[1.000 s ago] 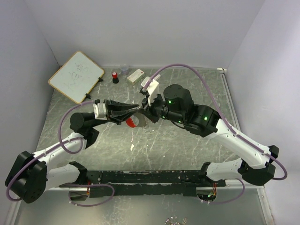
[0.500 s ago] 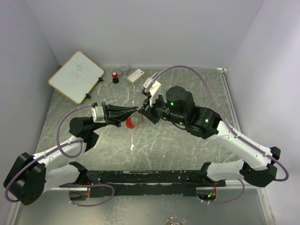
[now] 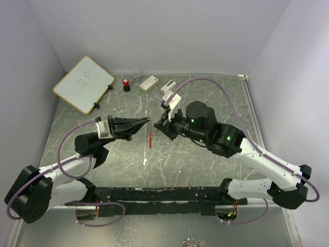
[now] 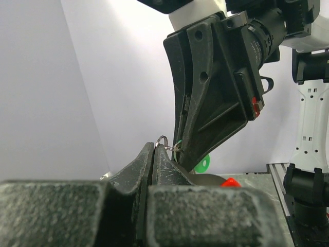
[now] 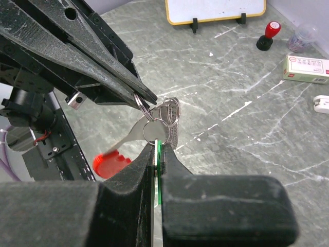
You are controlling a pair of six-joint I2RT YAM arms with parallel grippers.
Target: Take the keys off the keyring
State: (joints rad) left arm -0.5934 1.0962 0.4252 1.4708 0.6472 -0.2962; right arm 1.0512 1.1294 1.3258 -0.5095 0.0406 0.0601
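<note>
Both grippers meet above the table's middle, holding the key bunch in the air. My left gripper (image 3: 147,121) is shut on a thin silver loop of the keyring (image 4: 162,139), which pokes out above its closed fingertips. My right gripper (image 3: 159,125) is shut on the green key (image 5: 159,154); in the left wrist view the green key's head (image 4: 202,163) shows beside the right gripper's fingers (image 4: 216,92). The keyring (image 5: 165,114) of linked silver rings spans the two gripper tips. The red key (image 5: 110,163) hangs from the rings below, seen edge-on in the top view (image 3: 150,140).
At the back left a whiteboard (image 3: 84,84) stands on small feet. Near the back wall are a red-and-black cylinder (image 3: 126,85), a clear cup (image 3: 136,76), a white box (image 3: 149,83) and a small white block (image 3: 167,85). The black rail (image 3: 154,194) runs along the near edge.
The left gripper has drawn back to the left and the right gripper has shifted slightly. The red key has swung from lying flat-on to hanging edge-on between the tips.
</note>
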